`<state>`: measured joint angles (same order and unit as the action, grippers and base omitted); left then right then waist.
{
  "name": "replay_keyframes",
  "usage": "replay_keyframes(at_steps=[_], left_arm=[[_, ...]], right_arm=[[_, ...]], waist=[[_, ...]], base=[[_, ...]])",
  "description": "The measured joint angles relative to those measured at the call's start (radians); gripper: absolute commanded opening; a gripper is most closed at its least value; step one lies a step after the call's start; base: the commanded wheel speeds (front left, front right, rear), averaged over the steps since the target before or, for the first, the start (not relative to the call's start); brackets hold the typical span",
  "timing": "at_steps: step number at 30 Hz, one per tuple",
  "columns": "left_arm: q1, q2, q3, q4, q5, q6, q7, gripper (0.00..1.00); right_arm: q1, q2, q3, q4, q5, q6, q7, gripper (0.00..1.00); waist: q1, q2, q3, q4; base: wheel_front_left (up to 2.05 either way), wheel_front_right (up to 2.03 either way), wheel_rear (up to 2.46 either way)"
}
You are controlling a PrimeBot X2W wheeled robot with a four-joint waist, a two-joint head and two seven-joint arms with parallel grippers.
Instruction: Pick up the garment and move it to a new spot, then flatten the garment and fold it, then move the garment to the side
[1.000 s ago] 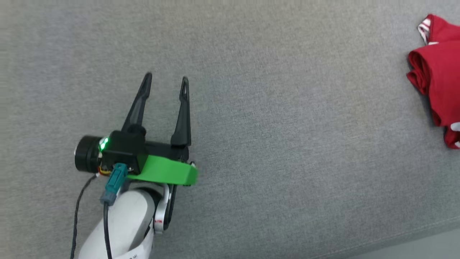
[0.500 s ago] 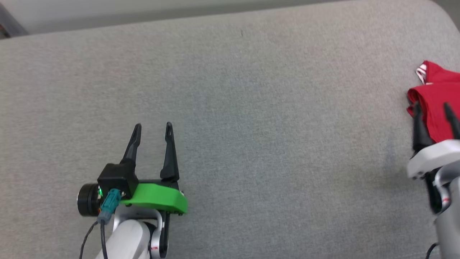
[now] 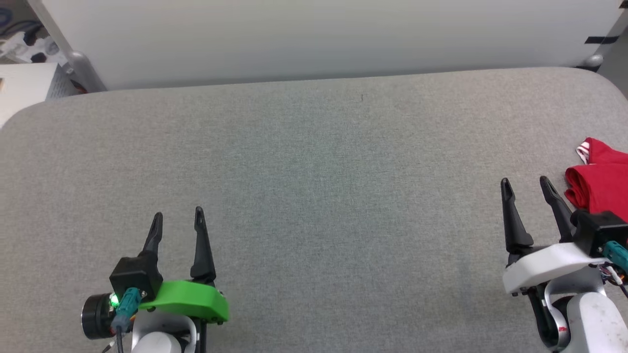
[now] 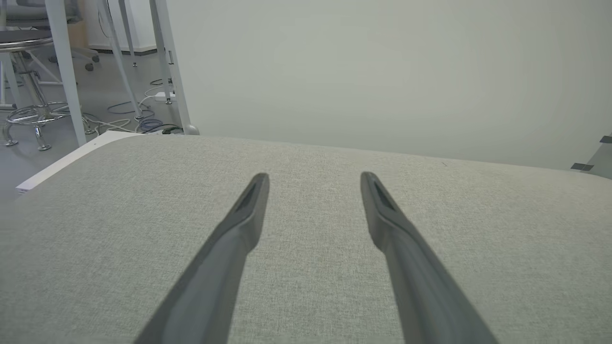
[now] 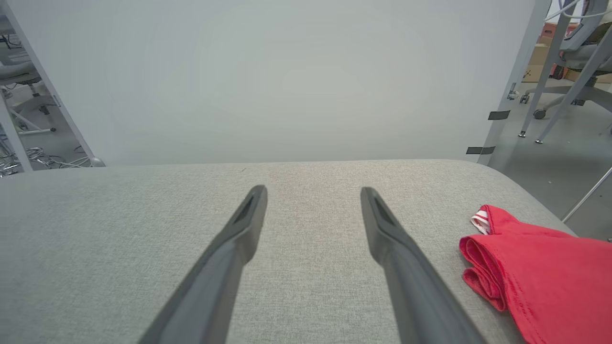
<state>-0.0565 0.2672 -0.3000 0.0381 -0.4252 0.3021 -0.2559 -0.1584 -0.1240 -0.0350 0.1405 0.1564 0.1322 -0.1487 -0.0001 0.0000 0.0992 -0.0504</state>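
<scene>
**Finding 1, position of the work.** The red jersey-cloth garment with a red-and-white striped trim lies folded at the far right of the grey woven-fabric padded surface, close to its rounded right corner. The picture edge cuts off part of it.

**Finding 2, tools.** The right tool has its two dark fingers spread and grasps nothing. The left tool is likewise released and empty, and sits well apart at the opposite side.

**Finding 3, governing relation.** In the right wrist view the garment sits to the right of the right tool, just beside its right finger and clear of the gap. A rolled fold edge faces the tool. The bundle's long axis runs from the striped trim at the far end back toward the wrist, roughly parallel to the fingers.

**Assessment.** The right arm is plainly the nearer. A grasp would call for a sideways shift to the right, not a forward reach.
</scene>
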Motion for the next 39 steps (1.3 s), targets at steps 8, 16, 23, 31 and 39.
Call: replay_keyframes(at_steps=[8,16,23,31,39], left_arm=[[0.057,0.035,-0.014,0.032,0.002,-0.008,0.003,1.00],[0.079,0.060,-0.015,0.038,0.004,-0.009,0.014,1.00],[0.084,0.084,-0.003,0.025,-0.008,-0.026,0.015,1.00],[0.098,0.103,-0.003,0.011,-0.022,-0.047,0.015,1.00],[0.098,0.116,-0.002,0.005,-0.050,-0.066,0.030,1.00]], right_arm=[[0.137,0.029,0.001,-0.165,-0.017,0.000,0.086,1.00],[0.236,0.051,0.003,-0.264,-0.030,0.000,0.149,1.00],[0.269,0.057,0.004,-0.314,-0.031,0.000,0.181,1.00],[0.282,0.061,0.005,-0.342,-0.039,0.000,0.199,1.00],[0.283,0.062,0.008,-0.352,-0.040,0.000,0.211,1.00]], waist=[[0.0000,0.0000,-0.070,0.013],[0.0000,0.0000,-0.126,0.017],[0.0000,0.0000,-0.147,0.026],[0.0000,0.0000,-0.156,0.034],[0.0001,0.0000,-0.161,0.041]], base=[[0.00,0.00,0.00],[0.00,0.00,0.00],[0.00,0.00,0.00],[0.00,0.00,0.00],[0.00,0.00,0.00]])
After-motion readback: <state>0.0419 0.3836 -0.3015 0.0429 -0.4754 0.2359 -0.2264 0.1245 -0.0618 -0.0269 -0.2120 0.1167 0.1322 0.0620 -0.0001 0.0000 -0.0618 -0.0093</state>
